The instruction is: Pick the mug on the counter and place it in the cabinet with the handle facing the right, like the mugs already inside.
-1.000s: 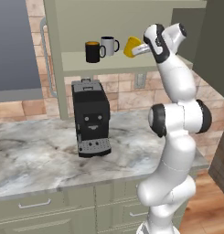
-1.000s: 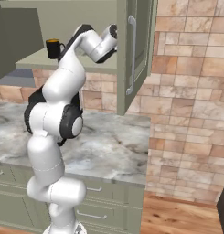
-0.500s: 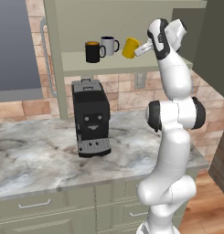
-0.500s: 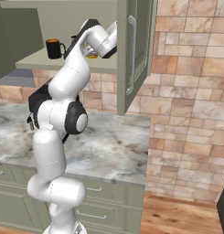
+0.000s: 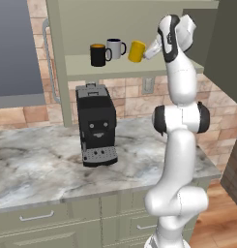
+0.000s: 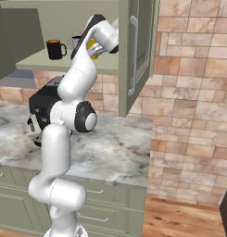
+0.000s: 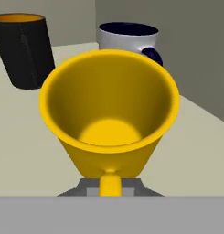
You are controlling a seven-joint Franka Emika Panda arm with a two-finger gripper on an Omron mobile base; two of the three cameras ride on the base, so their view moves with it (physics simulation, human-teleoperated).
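Observation:
The yellow mug (image 5: 136,51) hangs tilted just over the cabinet shelf (image 5: 139,69), right of the grey-white mug (image 5: 115,48) and the black mug (image 5: 97,54). My gripper (image 5: 148,50) is shut on the yellow mug from its right side. In the hand view the yellow mug (image 7: 109,114) opens toward the camera, its loop handle (image 7: 109,183) pointing at the hand. Behind it stand the black mug (image 7: 24,48) and the grey-white mug (image 7: 127,39). In the right base view my arm hides most of the yellow mug (image 6: 92,45).
A black coffee machine (image 5: 96,123) stands on the marbled counter (image 5: 37,167) below the shelf. The open cabinet door (image 6: 141,46) with its metal bar handle (image 6: 132,55) hangs right of my arm. Brick wall (image 6: 189,92) runs to the right.
My arm has stretched upward and carried the yellow mug a little deeper into the cabinet, closer to the grey-white mug. The other mugs have not moved.

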